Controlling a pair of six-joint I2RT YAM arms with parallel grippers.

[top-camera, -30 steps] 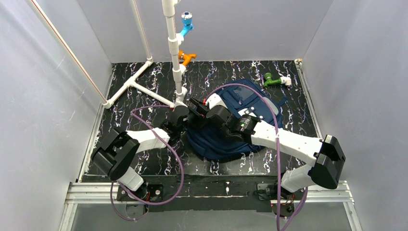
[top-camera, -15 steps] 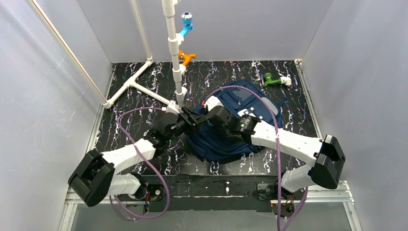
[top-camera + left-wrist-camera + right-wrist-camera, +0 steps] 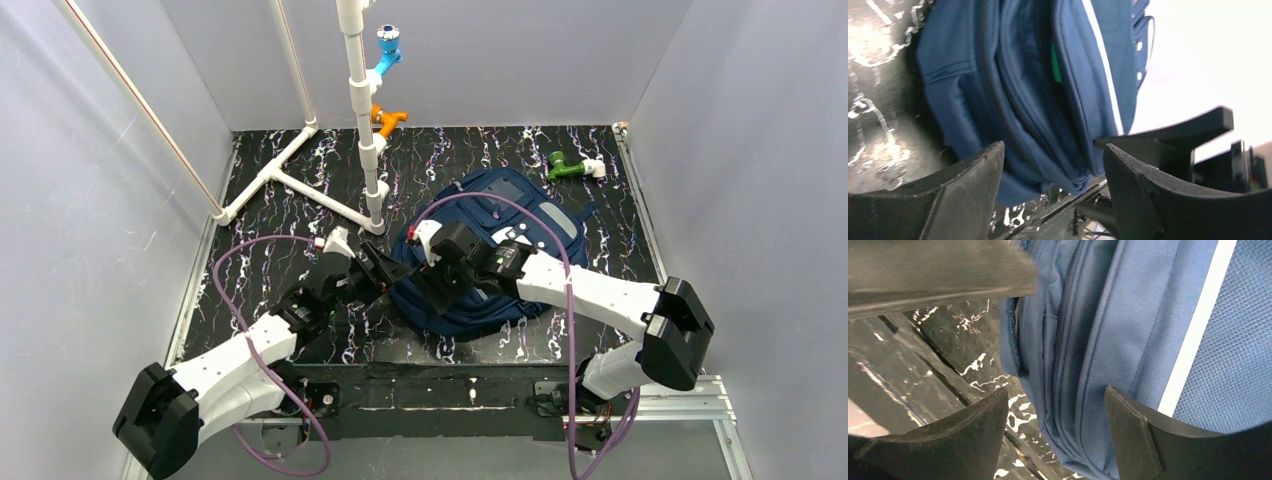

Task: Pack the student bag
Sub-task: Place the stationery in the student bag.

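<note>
The left gripper (image 3: 1048, 145) and right gripper (image 3: 1055, 395) are set open and empty. The bag (image 3: 520, 200) is laid mid-table, just beyond them. A green fitting (image 3: 568, 167) is seen farther back, outside it; packing is judged unfinished.

student bag (image 3: 1128, 330): matt woven cloth | table (image 3: 470, 150): glossy black | pipes (image 3: 357, 80): white plastic
</note>
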